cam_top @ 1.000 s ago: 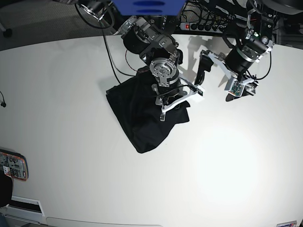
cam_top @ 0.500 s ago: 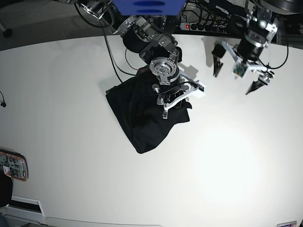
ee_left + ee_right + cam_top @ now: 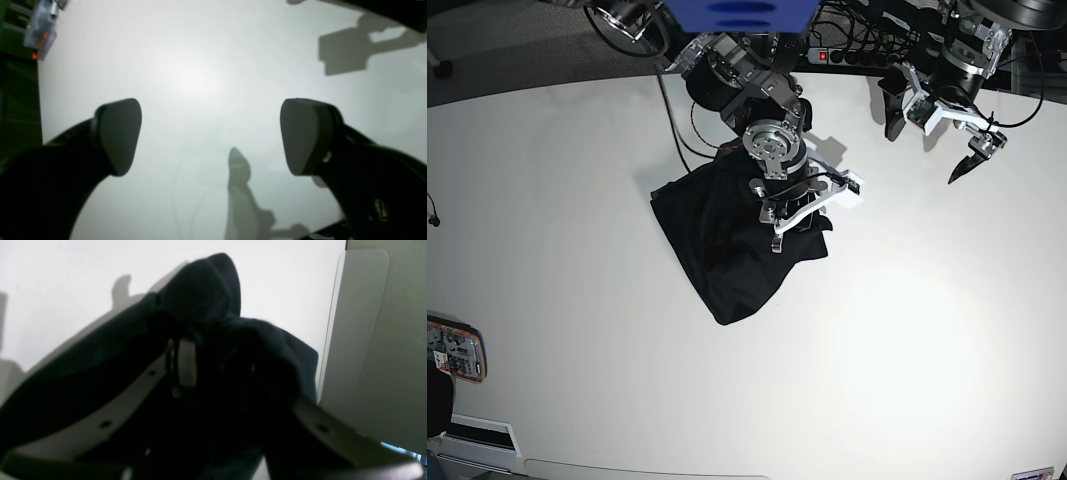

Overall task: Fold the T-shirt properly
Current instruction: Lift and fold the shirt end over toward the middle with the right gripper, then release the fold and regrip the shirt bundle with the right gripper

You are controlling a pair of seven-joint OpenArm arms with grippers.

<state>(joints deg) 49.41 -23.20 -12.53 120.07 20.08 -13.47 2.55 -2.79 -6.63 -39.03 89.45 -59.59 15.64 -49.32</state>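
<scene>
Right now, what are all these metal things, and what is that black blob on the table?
They are two robot arms. One picture looks down from above; the other two come from small cameras on each arm's wrist. The black blob is a T-shirt, lying bunched on the white table. The arms are meant to fold it. The right gripper, a claw with two fingers, is raised over the shirt, and its camera shows dark cloth bunched between its fingers; I cannot tell how tightly it pinches. The left gripper is up in the air beside the shirt, fingers wide open, holding nothing.

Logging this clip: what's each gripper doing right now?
Left gripper: open, empty, above the table.
Right gripper: above the T-shirt; grip cannot be told.
</scene>
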